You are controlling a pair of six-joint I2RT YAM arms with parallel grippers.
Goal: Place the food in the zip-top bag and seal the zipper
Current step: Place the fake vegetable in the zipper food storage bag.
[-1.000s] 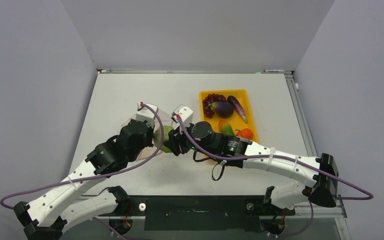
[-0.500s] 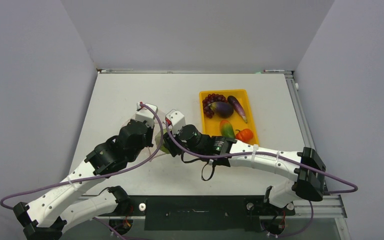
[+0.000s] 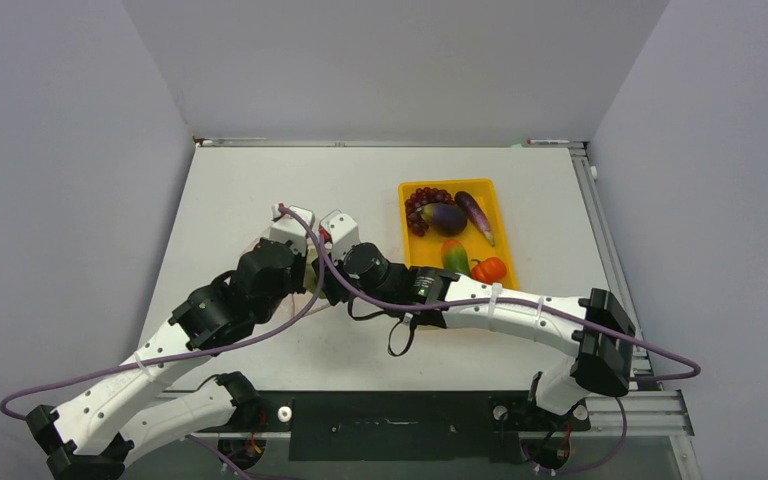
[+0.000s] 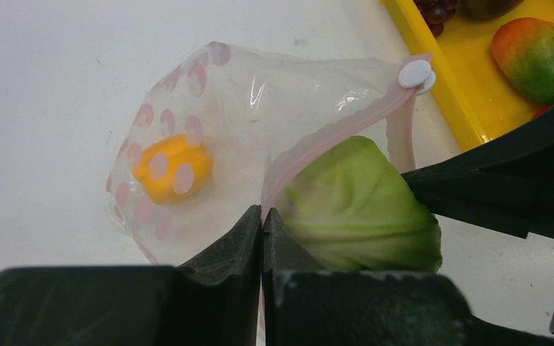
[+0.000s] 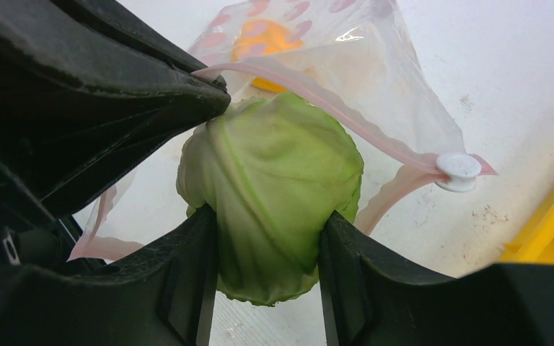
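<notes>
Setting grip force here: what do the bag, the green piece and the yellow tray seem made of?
Bag: thin clear plastic film, glossy; it creases and glints. Green piece: likely moulded plastic or foam, matte, with veined leaf ridges. Yellow tray: probably rigid plastic, smooth, with a crisp raised rim.

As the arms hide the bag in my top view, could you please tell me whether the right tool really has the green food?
Observer: Yes, the right tool is clamped on the green food, at the mouth of the zip-top bag.
Operator: And the other arm?
Observer: The left tool is shut on the zipper strip.
Operator: Is anything inside?
Observer: One orange piece lies inside the bag.
</notes>
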